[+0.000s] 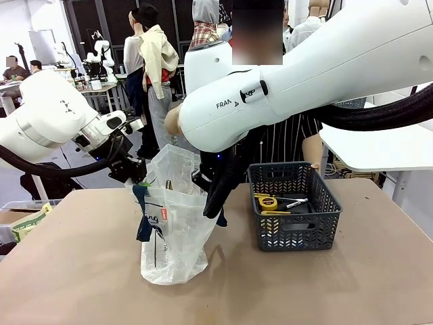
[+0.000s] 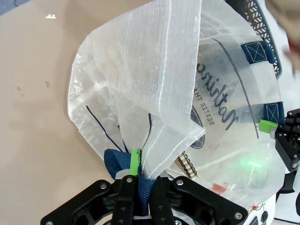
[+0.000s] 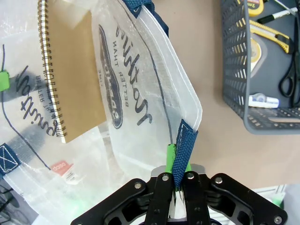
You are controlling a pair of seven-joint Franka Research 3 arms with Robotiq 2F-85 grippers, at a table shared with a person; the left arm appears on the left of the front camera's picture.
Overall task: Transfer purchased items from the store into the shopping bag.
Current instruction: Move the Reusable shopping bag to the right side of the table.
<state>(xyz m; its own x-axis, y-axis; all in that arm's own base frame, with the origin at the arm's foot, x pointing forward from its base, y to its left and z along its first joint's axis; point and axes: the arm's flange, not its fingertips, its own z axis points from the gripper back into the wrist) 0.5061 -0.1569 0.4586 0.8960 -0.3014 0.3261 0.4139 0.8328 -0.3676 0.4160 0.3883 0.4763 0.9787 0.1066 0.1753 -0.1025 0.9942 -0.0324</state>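
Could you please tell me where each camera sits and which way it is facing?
Front view: fixed between the arms, facing across the table toward the person; left arm and right arm reach in.
Left wrist view: on the left arm, looking down along the left claw, shut on a navy handle of the shopping bag.
Right wrist view: on the right arm, looking along the right claw, shut on the other handle, toward a notebook and the basket.
Shared: both wrist views show the bag and notebook.
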